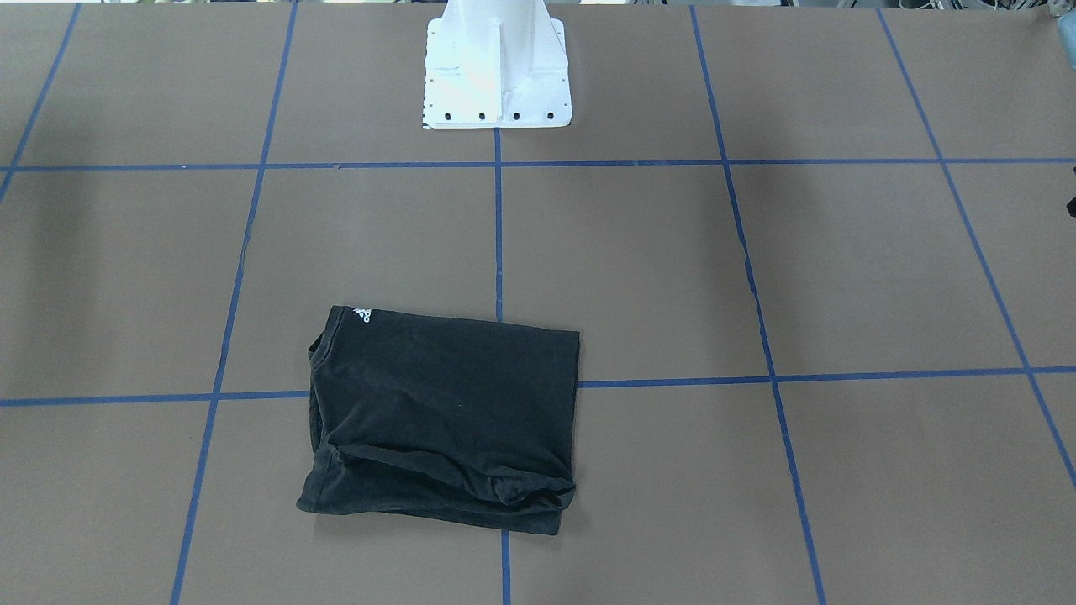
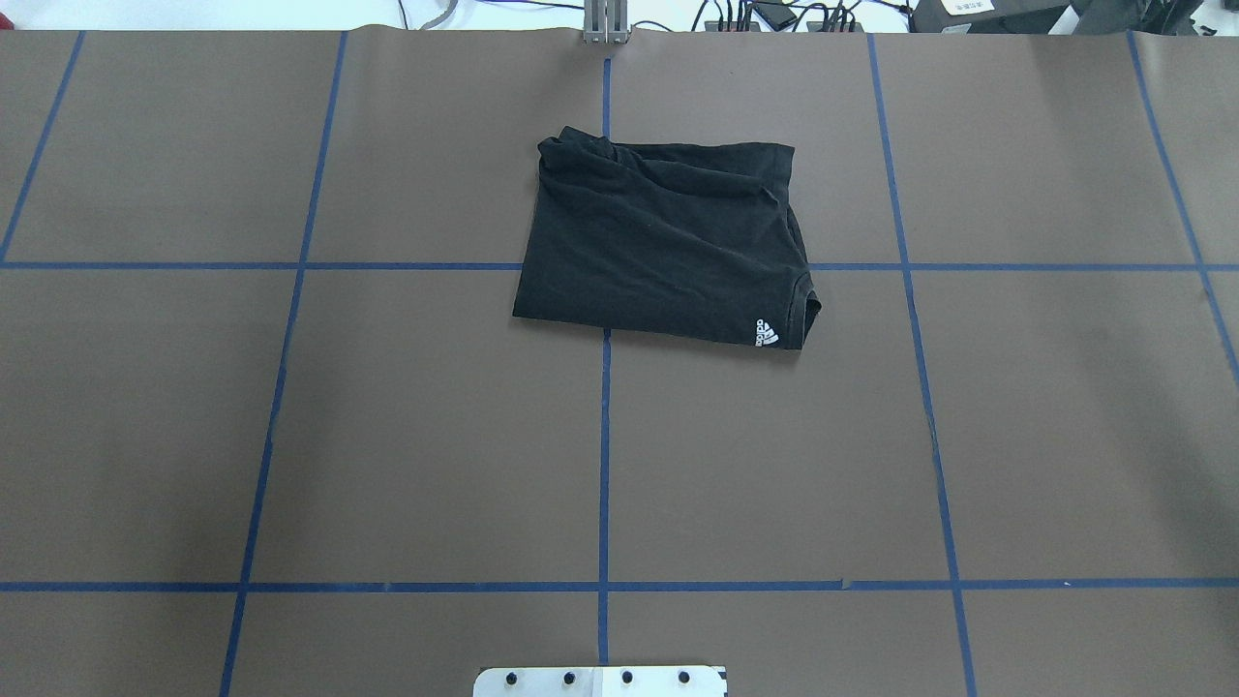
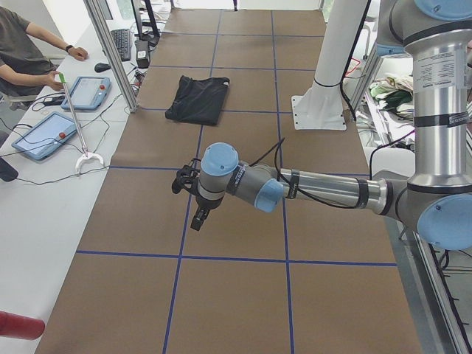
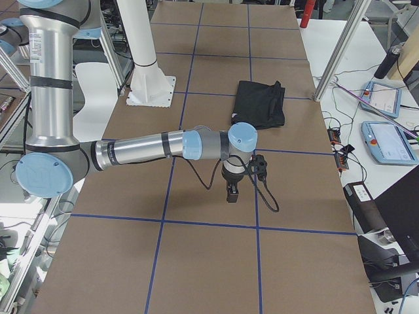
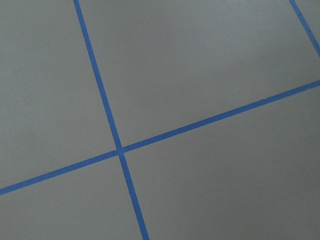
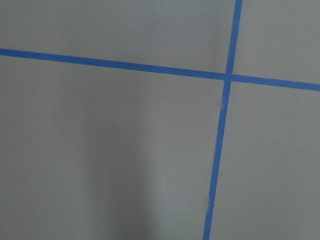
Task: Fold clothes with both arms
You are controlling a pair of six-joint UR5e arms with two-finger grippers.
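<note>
The black T-shirt (image 1: 441, 420) lies folded into a rough rectangle on the brown table, with its small white logo (image 1: 362, 314) at one corner. It also shows in the overhead view (image 2: 663, 242) and in both side views (image 3: 198, 99) (image 4: 260, 104). The printed side is hidden. My left gripper (image 3: 199, 217) hangs above bare table, far from the shirt. My right gripper (image 4: 232, 191) hangs above bare table at the other end. Both show only in the side views, so I cannot tell whether they are open or shut. Both wrist views show only table and blue tape.
The white pedestal base (image 1: 496, 76) stands at the robot's side of the table. Blue tape lines (image 2: 605, 436) divide the brown surface into squares. An operator (image 3: 22, 51) sits beside tablets (image 3: 44, 133) on the side bench. The tablets (image 4: 386, 140) lie past the far edge.
</note>
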